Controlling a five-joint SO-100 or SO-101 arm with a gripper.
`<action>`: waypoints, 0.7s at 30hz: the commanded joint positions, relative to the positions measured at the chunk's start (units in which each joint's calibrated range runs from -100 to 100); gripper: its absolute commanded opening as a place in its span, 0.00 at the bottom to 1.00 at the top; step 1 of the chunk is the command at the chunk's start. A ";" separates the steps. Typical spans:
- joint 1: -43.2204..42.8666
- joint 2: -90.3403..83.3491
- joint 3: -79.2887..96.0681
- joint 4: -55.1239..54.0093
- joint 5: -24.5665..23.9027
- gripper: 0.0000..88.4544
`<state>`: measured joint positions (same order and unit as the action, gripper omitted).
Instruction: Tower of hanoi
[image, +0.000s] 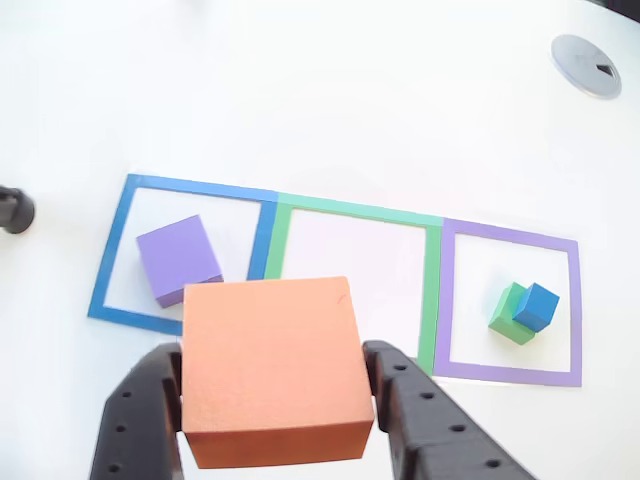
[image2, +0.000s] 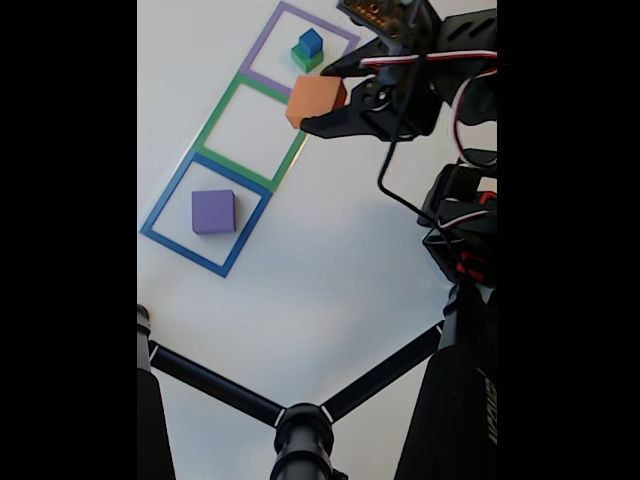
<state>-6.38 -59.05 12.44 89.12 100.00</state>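
Other view, gripper: the gripper (image: 275, 400) has its two black fingers clamped on the left and right faces of the orange cube (image: 272, 368), which fills the lower centre of the picture.
Fixed view, gripper: same grasp, gripper (image2: 322, 102) holding the orange cube (image2: 314, 99) off the white table (image2: 330, 270), over the near edge of the row of frames, about where green meets purple.
Blue frame: taped square outline (image: 108, 270) at the left of the row in the other view; contains one purple cube (image: 179, 259), lying flat inside the outline near its centre.
Green frame: middle outline (image: 432, 290); interior bare white, its lower part hidden by the orange cube.
Purple frame: right outline (image: 510, 238); contains a green cube (image: 509, 316) with a smaller blue cube (image: 537, 306) stacked on it, offset toward the upper right.
Fixed view, frames: blue frame (image2: 165, 205) nearest the camera with purple cube (image2: 213, 211); purple frame (image2: 262, 50) farthest, with the stack.
Foreground: black stand legs (image2: 215, 388) cross the bottom of the fixed view.
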 joint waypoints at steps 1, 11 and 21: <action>-5.41 -1.95 -12.62 8.86 -1.35 0.13; -12.61 -1.95 -17.35 10.15 -4.06 0.12; -17.69 -1.54 -3.71 -0.70 -7.27 0.12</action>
<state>-23.23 -61.67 1.11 96.69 93.88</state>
